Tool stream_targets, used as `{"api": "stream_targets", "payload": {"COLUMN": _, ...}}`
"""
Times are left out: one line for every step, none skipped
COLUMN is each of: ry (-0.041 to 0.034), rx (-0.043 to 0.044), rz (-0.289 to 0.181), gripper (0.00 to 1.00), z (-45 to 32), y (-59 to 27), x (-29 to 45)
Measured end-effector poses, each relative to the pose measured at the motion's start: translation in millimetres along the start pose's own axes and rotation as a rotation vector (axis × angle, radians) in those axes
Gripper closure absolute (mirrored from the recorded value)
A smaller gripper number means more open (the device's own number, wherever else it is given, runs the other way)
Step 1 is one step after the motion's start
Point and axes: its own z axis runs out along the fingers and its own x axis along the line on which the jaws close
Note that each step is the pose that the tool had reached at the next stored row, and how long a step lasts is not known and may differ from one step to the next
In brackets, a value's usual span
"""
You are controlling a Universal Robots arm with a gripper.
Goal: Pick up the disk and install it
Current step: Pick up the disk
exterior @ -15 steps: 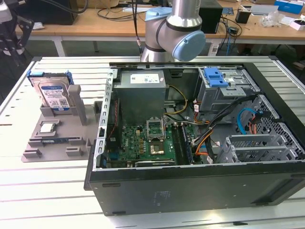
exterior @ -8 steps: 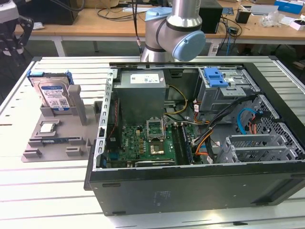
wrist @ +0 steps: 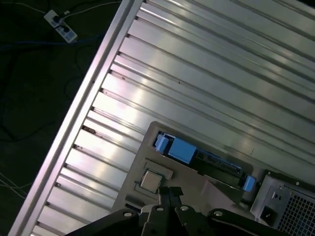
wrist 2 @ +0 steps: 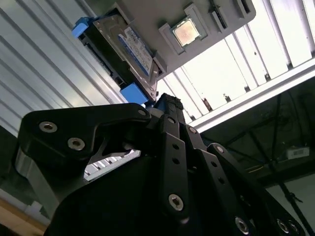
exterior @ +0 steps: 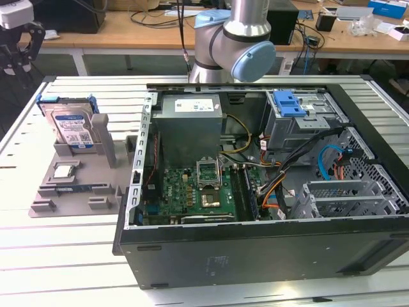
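Your gripper (wrist 2: 166,99), pinched closed and empty, hangs near the disk (exterior: 71,128) at a corner of the grey holder (exterior: 80,195); descending unopened could ram it.

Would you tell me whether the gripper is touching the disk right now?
Apart: the exterior view shows table surface between the gripper and the disk standing in its holder.

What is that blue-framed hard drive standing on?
The disk leans nearly upright in a slot of a grey plastic holder lying on the slatted metal table. The slot's wall covers its bottom edge, so the contact underneath is hidden.
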Motion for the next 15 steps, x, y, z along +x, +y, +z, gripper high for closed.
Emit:
{"api": "stream_targets", "payload": {"ry": 0.0005, "rx": -0.0003, "rz": -0.012, "gripper": 0.89, "z": 0.0, "y": 0.1, "x": 0.0}}
{"api": "stream_targets", "payload": {"ry": 0.001, "rx": -0.0006, "rz": -0.023, "gripper": 0.89, "z": 0.0, "y": 0.0, "x": 0.0}}
{"api": "stream_targets", "payload": {"ry": 0.0018, "rx": -0.001, "rz": -0.042, "gripper": 0.89, "z": 0.0, "y": 0.1, "x": 0.0}}
{"api": "stream_targets", "payload": {"ry": 0.0023, "rx": -0.0012, "rz": -0.052, "gripper": 0.89, "z": 0.0, "y": 0.1, "x": 0.0}}
{"api": "stream_targets", "payload": {"ry": 0.0029, "rx": -0.0016, "rz": -0.066, "gripper": 0.89, "z": 0.0, "y": 0.0, "x": 0.0}}
{"api": "stream_targets", "payload": {"ry": 0.004, "rx": -0.0021, "rz": -0.09, "gripper": 0.89, "z": 0.0, "y": 0.0, "x": 0.0}}
{"api": "stream_targets", "payload": {"ry": 0.0051, "rx": -0.0027, "rz": -0.113, "gripper": 0.89, "z": 0.0, "y": 0.1, "x": 0.0}}
{"api": "stream_targets", "payload": {"ry": 0.0057, "rx": -0.003, "rz": -0.127, "gripper": 0.89, "z": 0.0, "y": 0.0, "x": 0.0}}
{"api": "stream_targets", "payload": {"ry": 0.0063, "rx": -0.0034, "rz": -0.143, "gripper": 0.89, "z": 0.0, "y": 0.0, "x": 0.0}}
{"api": "stream_targets", "payload": {"ry": 0.0069, "rx": -0.0036, "rz": -0.154, "gripper": 0.89, "z": 0.0, "y": 0.0, "x": 0.0}}
{"api": "stream_targets", "payload": {"ry": 0.0074, "rx": -0.0039, "rz": -0.165, "gripper": 0.89, "z": 0.0, "y": 0.0, "x": 0.0}}
{"api": "stream_targets", "payload": {"ry": 0.0081, "rx": -0.0043, "rz": -0.182, "gripper": 0.89, "z": 0.0, "y": 0.0, "x": 0.0}}
{"api": "stream_targets", "payload": {"ry": 0.0086, "rx": -0.0045, "rz": -0.192, "gripper": 0.89, "z": 0.0, "y": 0.0, "x": 0.0}}
{"api": "stream_targets", "payload": {"ry": 0.0091, "rx": -0.0048, "rz": -0.203, "gripper": 0.89, "z": 0.0, "y": 0.0, "x": 0.0}}
{"api": "stream_targets", "payload": {"ry": 0.0096, "rx": -0.005, "rz": -0.214, "gripper": 0.89, "z": 0.0, "y": 0.0, "x": 0.0}}
